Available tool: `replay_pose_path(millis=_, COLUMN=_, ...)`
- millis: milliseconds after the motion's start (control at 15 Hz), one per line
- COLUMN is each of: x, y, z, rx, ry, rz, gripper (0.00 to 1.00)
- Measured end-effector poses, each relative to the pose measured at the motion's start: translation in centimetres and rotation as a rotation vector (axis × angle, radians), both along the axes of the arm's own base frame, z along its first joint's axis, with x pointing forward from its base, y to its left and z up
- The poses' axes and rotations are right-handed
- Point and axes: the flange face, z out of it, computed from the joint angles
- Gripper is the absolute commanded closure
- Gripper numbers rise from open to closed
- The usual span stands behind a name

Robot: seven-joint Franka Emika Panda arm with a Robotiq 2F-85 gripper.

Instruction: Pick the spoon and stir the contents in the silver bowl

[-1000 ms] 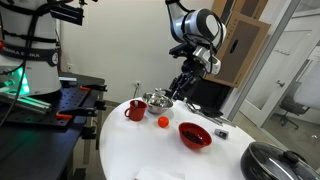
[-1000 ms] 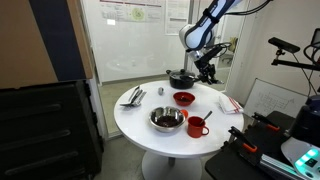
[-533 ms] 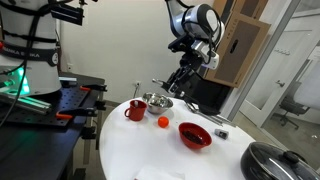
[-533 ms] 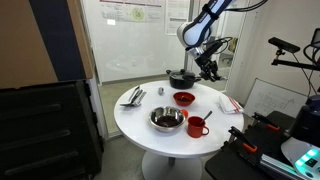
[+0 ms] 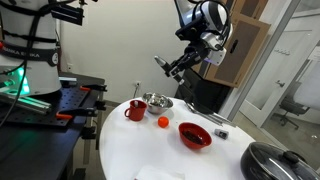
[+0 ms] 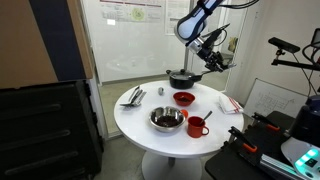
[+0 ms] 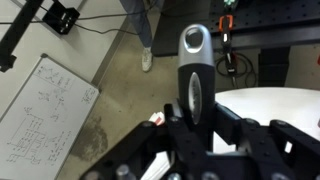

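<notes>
Pick step looks done. Fingers (image 7: pixel 193 128) are clamped on the spoon (image 7: pixel 193 85) handle; in wrist view the spoon runs straight to 12 o'clock, handle end up, scoop end out of view. In an exterior view the gripper (image 5: pixel 181 66) hangs high over the bench (image 5: pixel 150 150), with the spoon (image 5: pixel 165 65) sticking out toward 9–10 o'clock, steeply tilted with handle end up and clear of everything.

Silver bowl (image 5: pixel 156 101) sits on the bench at approx 7 o'clock from the gripper, well below it. Red mug (image 5: pixel 134 110) is just beside the bowl at its 8 o'clock; red bowl (image 5: pixel 194 134) is further off at 4 o'clock. In an exterior view the silver bowl (image 6: pixel 167 119) is near the front edge and the mug (image 6: pixel 197 126) is close by. The bowl contents look like dark beans.

Step in hand, my read: carry phase, btwn pick and stir.

Next move needs:
- tip wrist so scoop points straight down
- bring scoop over bowl centre, then descend inside rim
- keep clear of mug on the way in
- small circles, light contact; bowl is loose and may slide.
</notes>
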Motion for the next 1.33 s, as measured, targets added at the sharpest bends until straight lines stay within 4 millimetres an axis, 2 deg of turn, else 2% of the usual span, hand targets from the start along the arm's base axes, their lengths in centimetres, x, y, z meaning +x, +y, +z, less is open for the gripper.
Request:
replay_pose_path(millis=267, x=0.6, y=-1.3, z=-1.1, rx=-0.063, ry=0.163, rz=0.007, gripper=0.92)
replay_pose_path(millis=667, x=2.0, y=-2.1, z=-6.1, rx=-0.107, ry=0.327, rz=0.006, gripper=0.92)
replay_pose_path(millis=933, x=3.7, y=-2.0, z=-8.8, rx=-0.112, ry=0.342, rz=0.005, gripper=0.92)
replay_pose_path(millis=1333, x=6.5, y=-0.7, z=-10.4, rx=-0.107, ry=0.300, rz=0.021, gripper=0.92)
